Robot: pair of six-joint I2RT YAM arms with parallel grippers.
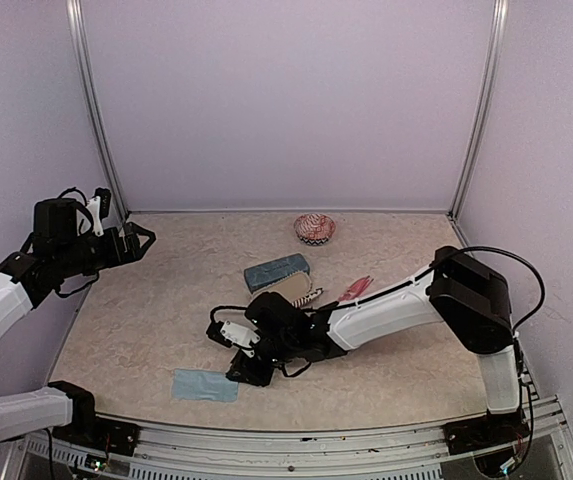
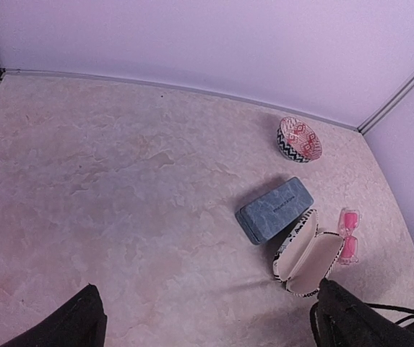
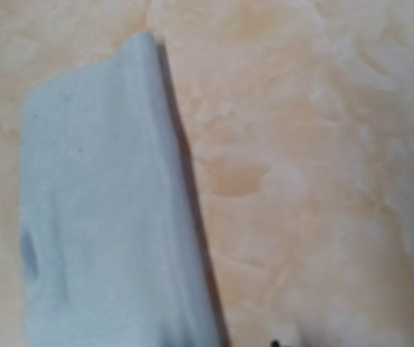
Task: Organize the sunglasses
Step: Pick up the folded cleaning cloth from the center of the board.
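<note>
The pink sunglasses (image 2: 349, 236) lie on the tabletop (image 2: 120, 202) just beside the open patterned case (image 2: 308, 251). The left hand (image 1: 136, 243) hangs raised, fingers spread wide; the right hand (image 1: 251, 368) sits low beside a pale blue cloth (image 1: 206, 385) — whether it is spread or pinching, I cannot tell.

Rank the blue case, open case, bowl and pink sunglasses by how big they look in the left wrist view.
Largest: open case and blue case, about alike.
Then: bowl.
Smallest: pink sunglasses.
</note>
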